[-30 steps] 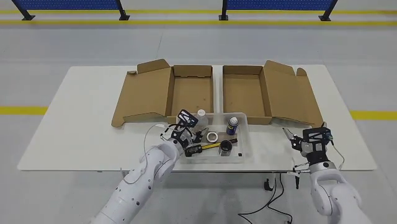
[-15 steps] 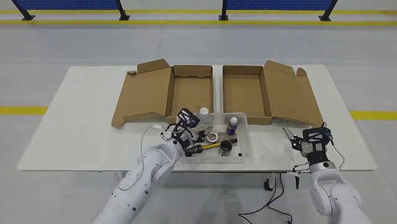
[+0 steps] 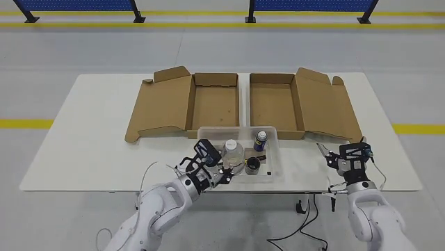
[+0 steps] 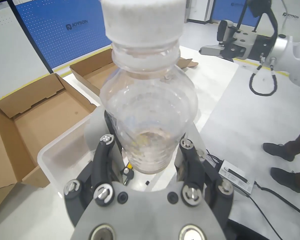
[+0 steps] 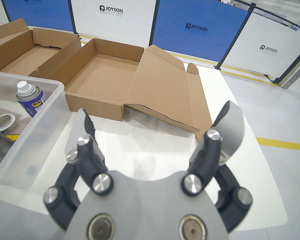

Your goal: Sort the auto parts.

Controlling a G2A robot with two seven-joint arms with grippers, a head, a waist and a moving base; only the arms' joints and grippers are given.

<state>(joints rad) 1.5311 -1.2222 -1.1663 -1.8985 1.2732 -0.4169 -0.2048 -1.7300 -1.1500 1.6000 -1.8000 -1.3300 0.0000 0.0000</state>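
Gripping a clear ribbed plastic bottle point(image 4: 147, 96), left tool point(image 4: 145, 142) clamped, right tool point(image 5: 156, 118) splayed wide.

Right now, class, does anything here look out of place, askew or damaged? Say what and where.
One thing: the right cardboard box has a ragged line along the near edge of its opened lid, possibly a tear or crease. Nothing else stands out; the left gripper holds the clear bottle by its base.

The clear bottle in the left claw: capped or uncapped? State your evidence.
Capped. A white cap sits on the neck of the clear bottle, gripped by the left claw.
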